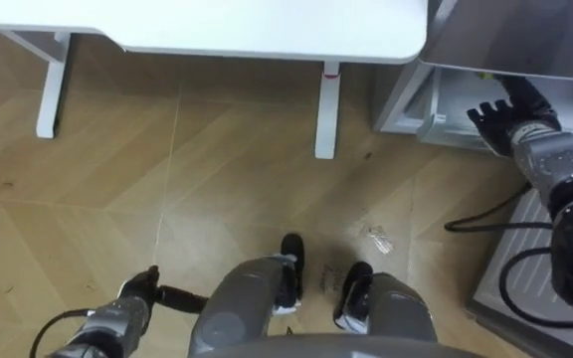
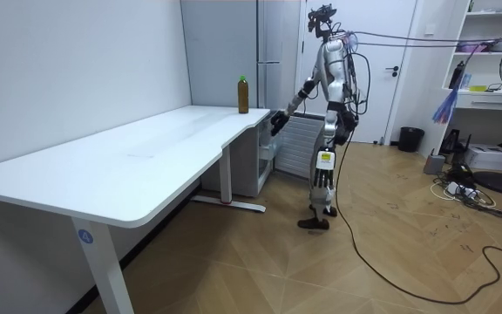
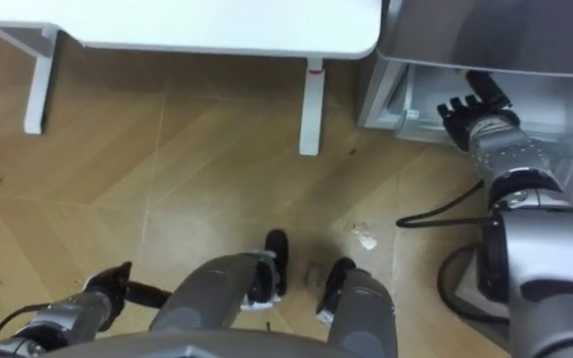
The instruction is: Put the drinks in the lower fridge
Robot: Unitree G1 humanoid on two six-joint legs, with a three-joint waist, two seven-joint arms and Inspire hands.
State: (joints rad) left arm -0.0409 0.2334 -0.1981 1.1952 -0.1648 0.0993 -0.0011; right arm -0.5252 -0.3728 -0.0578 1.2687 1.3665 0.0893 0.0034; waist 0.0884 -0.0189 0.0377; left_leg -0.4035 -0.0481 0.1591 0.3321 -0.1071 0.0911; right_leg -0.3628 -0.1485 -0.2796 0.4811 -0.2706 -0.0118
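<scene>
Fingers (image 1: 175,296) of left hand (image 1: 125,310) loose and empty, down low at the side. Right hand (image 1: 503,117) spread open too, up at the open lower fridge (image 1: 411,99). Further off, drink bottle (image 2: 243,94) standing on the bench (image 2: 146,148) corner beside the fridge.

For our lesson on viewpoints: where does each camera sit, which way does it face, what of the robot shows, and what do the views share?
Left eye view: on the robot's head, facing down at the floor, desk edge and fridge; shows the left hand, right hand and legs.
Right eye view: beside it, same downward look, same hands and legs.
Room view: off in the room, facing along the desk toward the fridge; shows the whole robot and a bottle on the desk.
Shared: all show the right hand near the fridge.
</scene>
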